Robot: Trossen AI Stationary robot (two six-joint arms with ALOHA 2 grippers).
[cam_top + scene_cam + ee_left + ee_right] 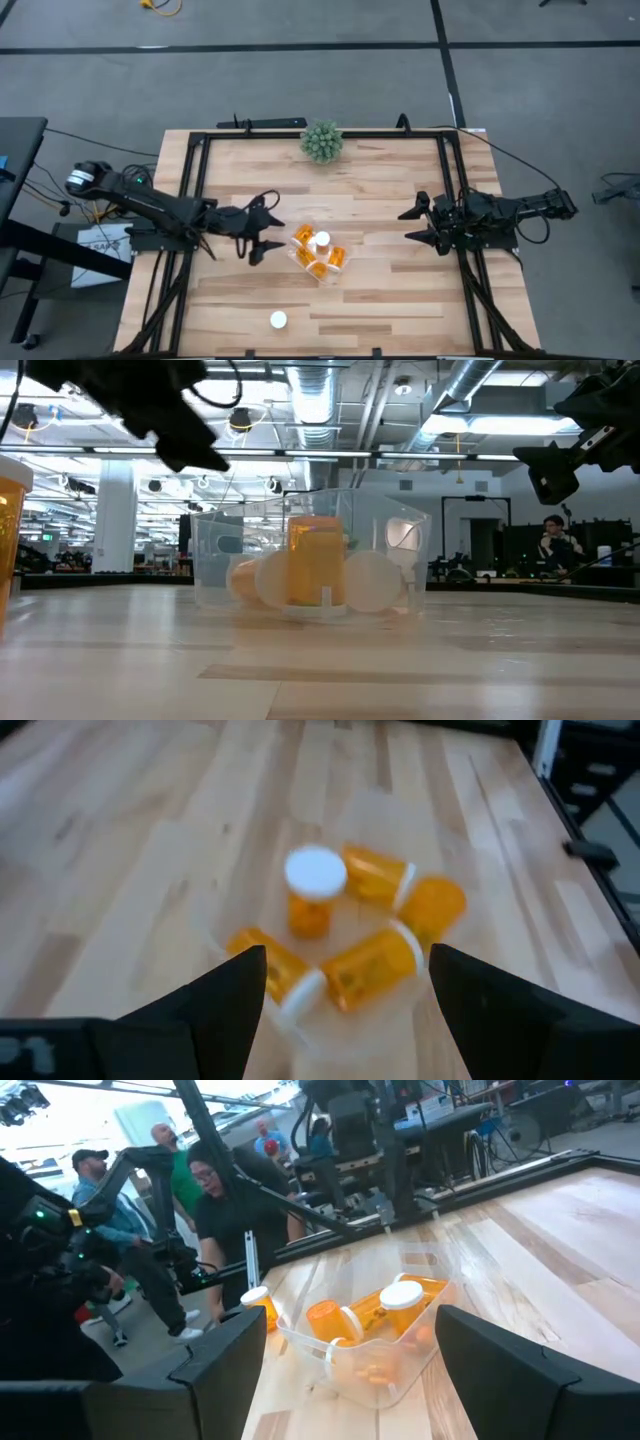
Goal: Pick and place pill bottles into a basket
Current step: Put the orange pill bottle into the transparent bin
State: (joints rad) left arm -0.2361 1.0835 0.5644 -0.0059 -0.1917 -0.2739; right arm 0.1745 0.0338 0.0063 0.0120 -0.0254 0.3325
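Note:
The clear plastic basket [334,270] stands at the table's middle. It holds several orange pill bottles: one upright with its white cap up [315,875], the others lying on their sides [372,963]. One more bottle [278,320] stands upright alone on the table near the front edge; it also shows in the low view [10,530] and the right wrist view [257,1302]. My left gripper [262,232] is open and empty, above the table just left of the basket. My right gripper [418,225] is open and empty, well right of the basket.
A spiky green ball plant [321,141] sits at the table's far edge. A black metal frame [190,170] runs along the left, right and far sides. People stand beyond the table in the right wrist view [215,1200].

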